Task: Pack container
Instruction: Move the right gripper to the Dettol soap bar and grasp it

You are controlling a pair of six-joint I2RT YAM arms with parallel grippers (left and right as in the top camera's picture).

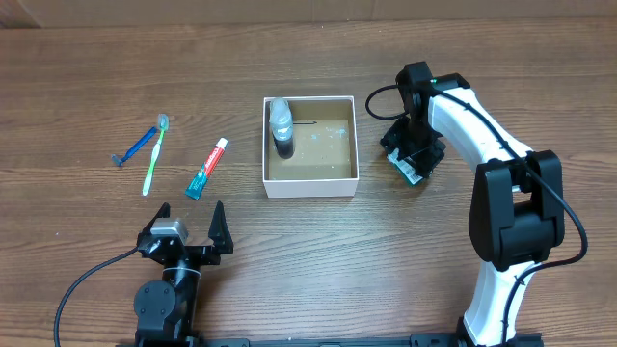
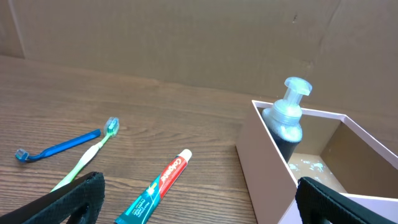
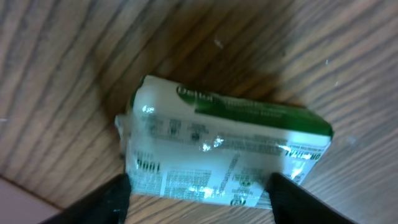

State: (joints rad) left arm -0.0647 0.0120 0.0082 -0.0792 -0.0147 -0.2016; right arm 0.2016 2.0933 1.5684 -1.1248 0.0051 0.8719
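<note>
A brown wood-grain tabletop [image 1: 96, 77] with a tan cardboard wall [image 2: 186, 37] behind carries the square white cardboard container [image 1: 310, 185]. The left gripper [image 1: 191, 214] and right gripper [image 1: 415, 162] both have jaws apart.

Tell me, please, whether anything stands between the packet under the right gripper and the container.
Nothing visible does: only bare table lies between the packet and the container; the bottle stands inside at its left wall.
</note>
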